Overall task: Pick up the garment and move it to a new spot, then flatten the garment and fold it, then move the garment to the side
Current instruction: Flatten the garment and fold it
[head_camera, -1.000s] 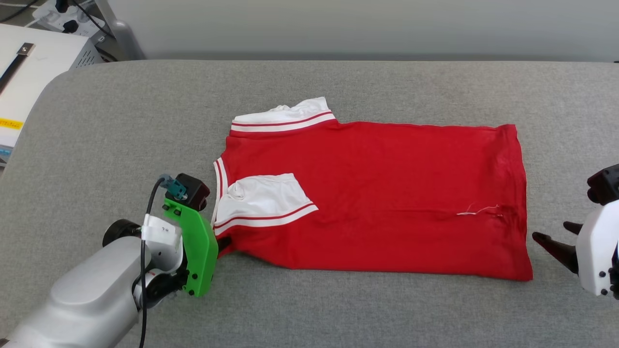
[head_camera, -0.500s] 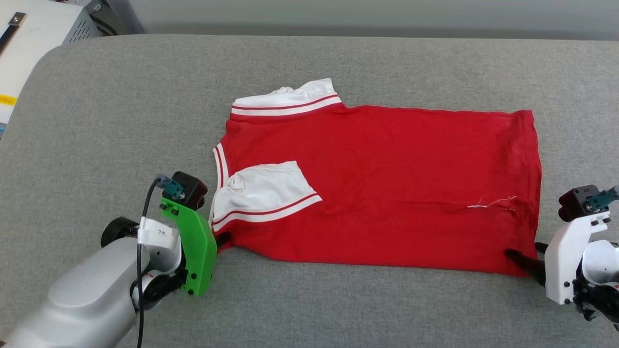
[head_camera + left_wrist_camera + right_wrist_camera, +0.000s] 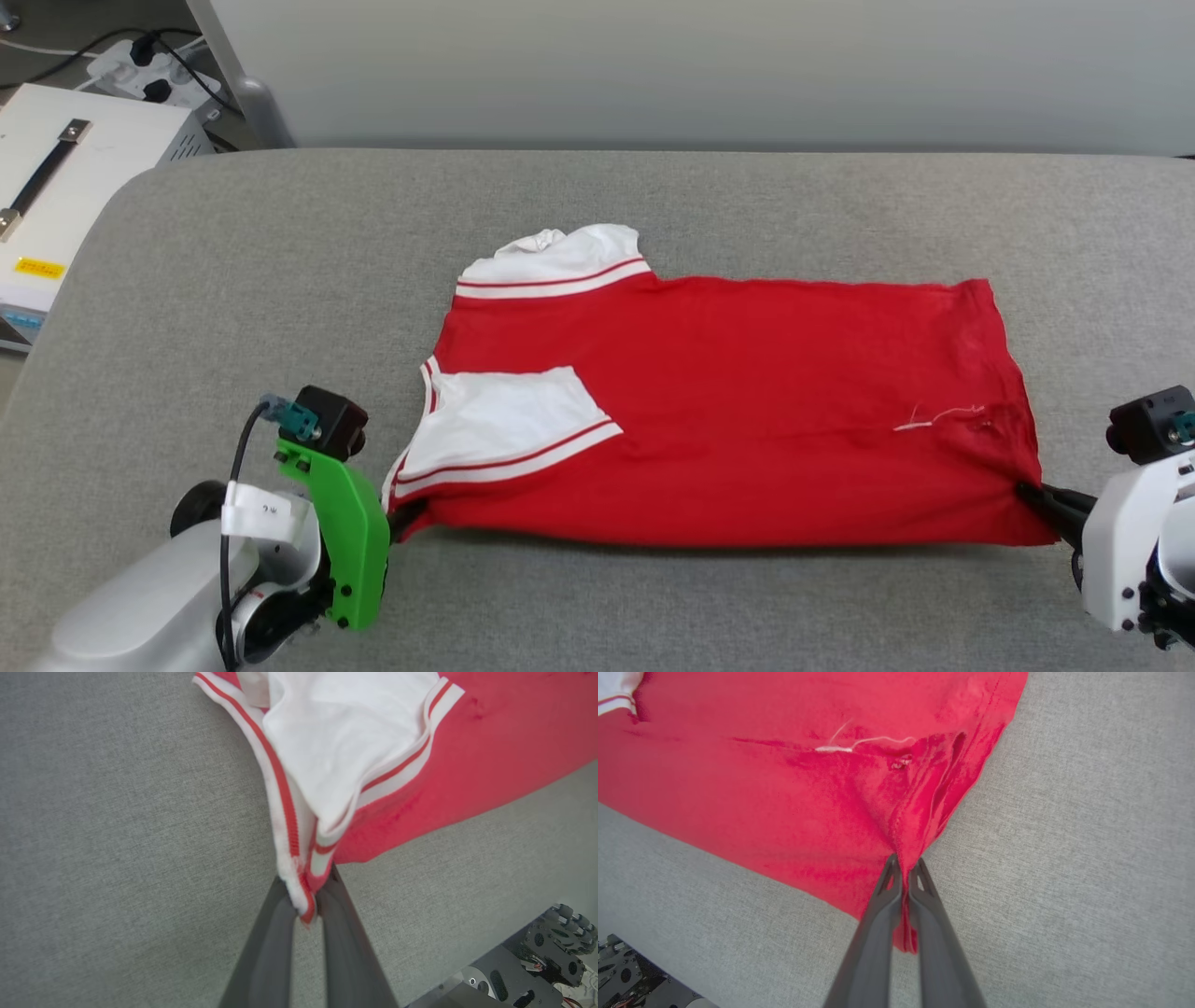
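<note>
Open grey cushion all round the garment; white case off far-left corner.

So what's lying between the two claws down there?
The garment: in the head view its near edge spans from left gripper to right gripper, both pinching it.

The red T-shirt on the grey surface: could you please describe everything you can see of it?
The red T-shirt looks like soft jersey knit, with white short sleeves trimmed in red-and-white stripes. It lies spread on the grey padded surface, neck end toward the robot's left, near sleeve folded onto the body, far sleeve sticking out. A loose white thread sits near the hem. The left tool pinches the near striped corner; the right tool pinches the near hem corner, puckering the cloth.
</note>
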Controlling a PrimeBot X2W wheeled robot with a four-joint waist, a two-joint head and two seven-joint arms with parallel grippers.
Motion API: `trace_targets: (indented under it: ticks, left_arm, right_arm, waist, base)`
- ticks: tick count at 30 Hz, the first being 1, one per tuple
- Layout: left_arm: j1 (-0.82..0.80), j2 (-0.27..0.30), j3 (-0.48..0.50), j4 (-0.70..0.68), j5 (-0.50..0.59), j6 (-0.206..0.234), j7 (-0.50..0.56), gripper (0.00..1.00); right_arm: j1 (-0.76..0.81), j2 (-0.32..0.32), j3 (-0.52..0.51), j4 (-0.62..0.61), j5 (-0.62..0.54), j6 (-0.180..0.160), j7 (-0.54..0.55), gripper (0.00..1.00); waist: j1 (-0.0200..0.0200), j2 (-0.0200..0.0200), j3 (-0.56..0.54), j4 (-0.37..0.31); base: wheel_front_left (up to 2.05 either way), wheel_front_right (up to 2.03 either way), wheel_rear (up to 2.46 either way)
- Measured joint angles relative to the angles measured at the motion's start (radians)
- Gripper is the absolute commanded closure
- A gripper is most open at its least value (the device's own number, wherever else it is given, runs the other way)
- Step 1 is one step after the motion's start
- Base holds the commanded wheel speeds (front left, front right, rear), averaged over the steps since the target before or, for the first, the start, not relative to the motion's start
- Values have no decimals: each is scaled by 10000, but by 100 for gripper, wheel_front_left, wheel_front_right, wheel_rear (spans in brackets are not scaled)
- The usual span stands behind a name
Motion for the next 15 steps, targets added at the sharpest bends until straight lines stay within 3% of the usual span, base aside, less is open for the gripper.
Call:
trace_targets:
  ticks: [7, 15]
  left_arm:
    - [856, 587, -132, -1037, -314, 410, 86, 100]
    - [1543, 629, -391, -993, -430, 813, 86, 100]
  right_arm:
    - [1591, -150, -1011, -1030, -12, 0, 13, 100]
    - [2499, 424, -1597, -999, -307, 2, 466, 100]
  waist:
    - [0, 0, -305, -29]
    - [0, 0, -102, -130]
  base:
    - [0, 0, 0]
    - [0, 0, 0]
